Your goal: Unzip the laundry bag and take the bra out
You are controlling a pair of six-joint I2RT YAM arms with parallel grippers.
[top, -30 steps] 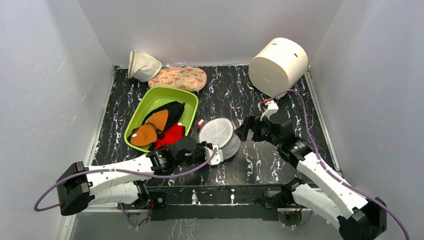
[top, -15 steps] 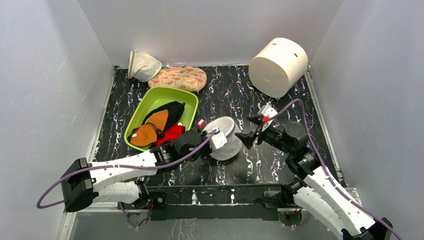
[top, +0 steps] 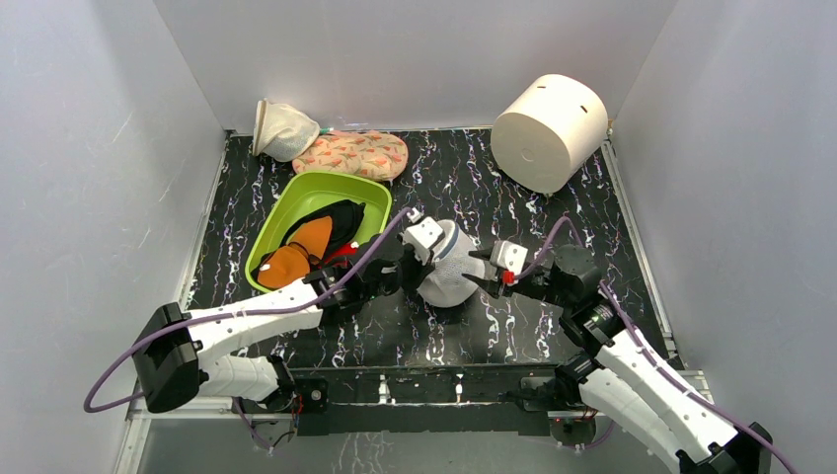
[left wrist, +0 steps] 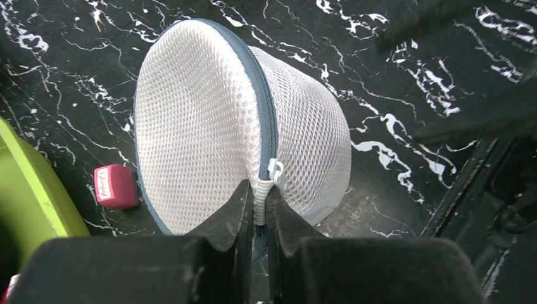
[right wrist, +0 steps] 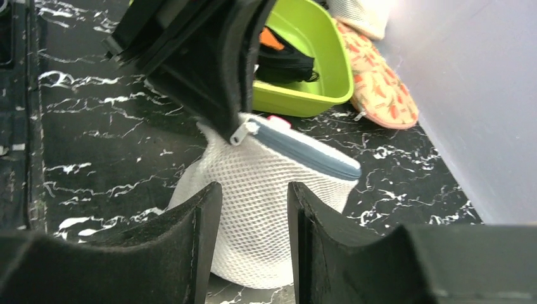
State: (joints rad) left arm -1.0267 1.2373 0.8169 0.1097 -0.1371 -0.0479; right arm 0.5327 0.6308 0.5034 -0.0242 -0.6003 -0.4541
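White mesh laundry bag (left wrist: 196, 120): rim tab pinched in left hand (left wrist: 256, 190); right hand (right wrist: 253, 190) half-spread just beside its wall; worktop (left wrist: 63, 82) beneath.

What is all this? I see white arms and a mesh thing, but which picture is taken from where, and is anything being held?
These are two robot arms bolted to a table, each ending in a two-finger gripper. The wide picture comes from a camera overhead, and the two close-ups come from a camera on each wrist. On the dark marbled table lie a green tub holding clothes, a cream mesh pouch, a patterned pouch, a big white cylinder and a small pink block. The left gripper is shut on the round mesh laundry bag, pinching it beside its zip pull. The right gripper is open, pointing at the bag's side.
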